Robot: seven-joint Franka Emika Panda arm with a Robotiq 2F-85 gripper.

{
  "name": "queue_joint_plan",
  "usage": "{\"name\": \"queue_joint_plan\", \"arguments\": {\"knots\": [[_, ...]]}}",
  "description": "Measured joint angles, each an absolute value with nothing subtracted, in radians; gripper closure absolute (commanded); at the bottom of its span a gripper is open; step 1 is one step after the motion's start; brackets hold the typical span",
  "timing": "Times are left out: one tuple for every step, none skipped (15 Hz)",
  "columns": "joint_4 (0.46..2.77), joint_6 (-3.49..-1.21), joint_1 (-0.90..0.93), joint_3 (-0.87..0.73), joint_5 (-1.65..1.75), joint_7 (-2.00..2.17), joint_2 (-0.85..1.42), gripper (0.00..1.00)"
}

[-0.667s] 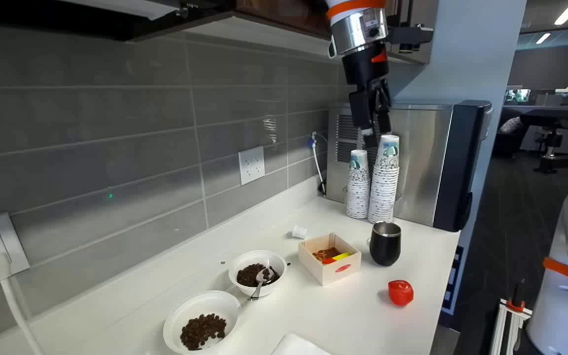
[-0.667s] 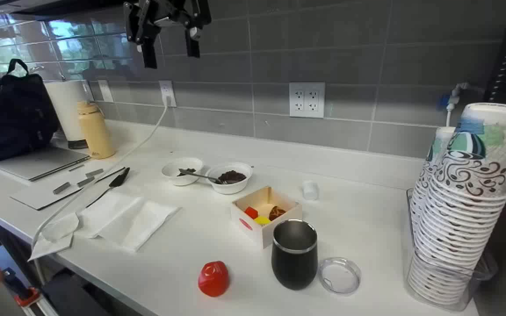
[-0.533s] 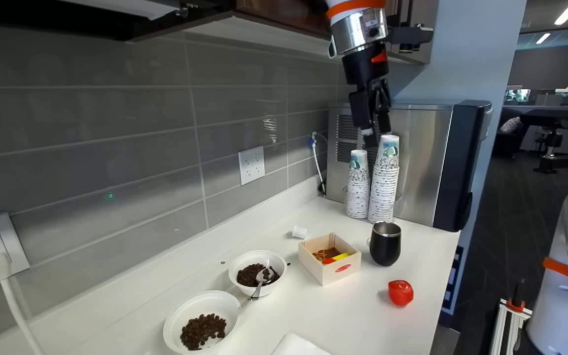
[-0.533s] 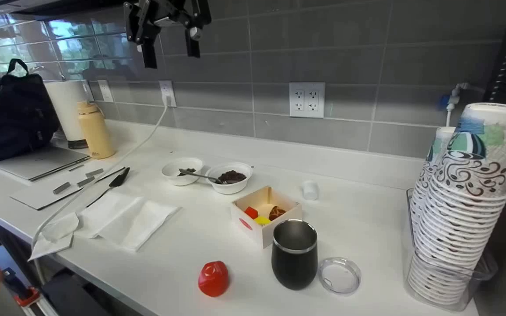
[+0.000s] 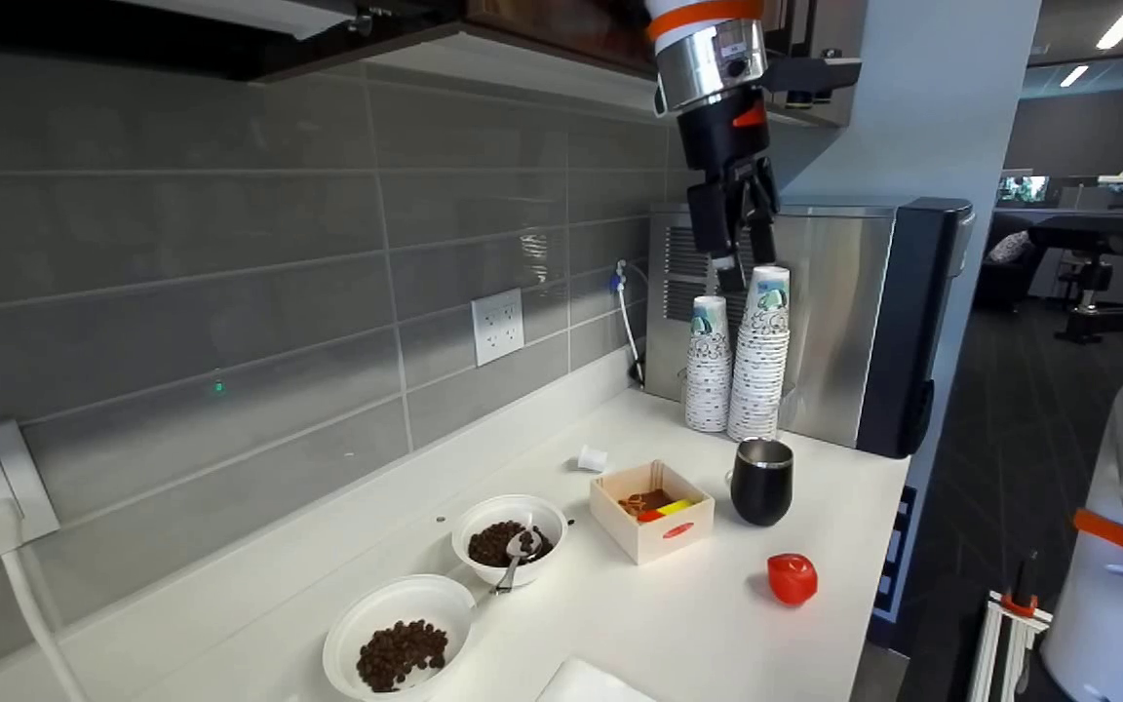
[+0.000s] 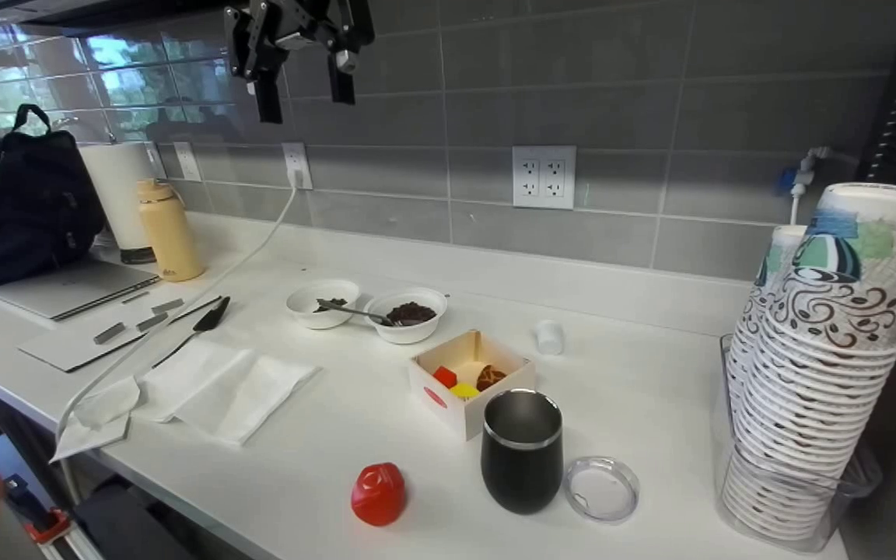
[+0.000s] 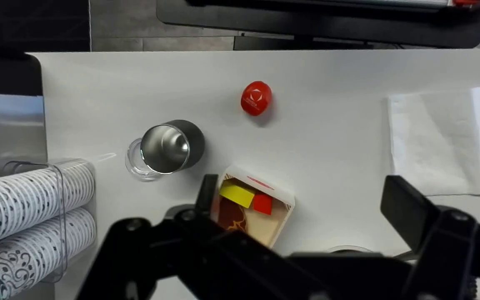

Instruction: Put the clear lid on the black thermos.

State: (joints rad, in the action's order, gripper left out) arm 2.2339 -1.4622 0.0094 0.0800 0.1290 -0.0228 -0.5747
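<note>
The black thermos [image 5: 762,485] stands upright and uncovered on the white counter; it also shows in an exterior view [image 6: 522,459] and in the wrist view [image 7: 194,143]. The clear lid [image 6: 602,488] lies flat on the counter beside the thermos, on the cup-stack side. In the wrist view the lid [image 7: 137,166] is partly hidden by the thermos. In an exterior view only a sliver of the lid [image 5: 728,478] shows behind the thermos. My gripper [image 6: 306,99] is open and empty, high above the counter; it also shows in an exterior view [image 5: 749,265] and in the wrist view [image 7: 304,202].
An open wooden box [image 6: 436,389] with toy pieces stands close to the thermos. A red object [image 6: 379,495] lies near the front edge. Tall paper cup stacks [image 6: 821,389] stand in a clear holder. Two white bowls [image 5: 513,507], a small white cup [image 6: 549,337] and napkins [image 6: 230,389] are around.
My gripper has shifted very slightly, still open and high up. The thermos, the lid and the other objects have not moved.
</note>
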Motion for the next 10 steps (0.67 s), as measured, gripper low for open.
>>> {"name": "queue_joint_plan", "arguments": {"knots": [[2.236,-1.464,0.005,0.074,0.129,0.004,-0.575,0.0],[2.238,-1.467,-0.003,0.066,0.129,0.036,-0.575,0.0],[2.24,-1.472,-0.015,0.053,0.129,0.067,-0.575,0.0],[2.243,-1.479,-0.032,0.039,0.13,0.094,-0.575,0.0],[2.247,-1.49,-0.051,0.021,0.135,0.116,-0.575,0.0],[2.254,-1.504,-0.072,0.002,0.141,0.136,-0.575,0.0],[2.261,-1.521,-0.095,-0.018,0.149,0.153,-0.575,0.0],[2.271,-1.543,-0.119,-0.04,0.157,0.169,-0.574,0.0],[2.283,-1.572,-0.145,-0.064,0.162,0.183,-0.573,0.0],[2.298,-1.605,-0.17,-0.088,0.163,0.197,-0.569,0.0]]}}
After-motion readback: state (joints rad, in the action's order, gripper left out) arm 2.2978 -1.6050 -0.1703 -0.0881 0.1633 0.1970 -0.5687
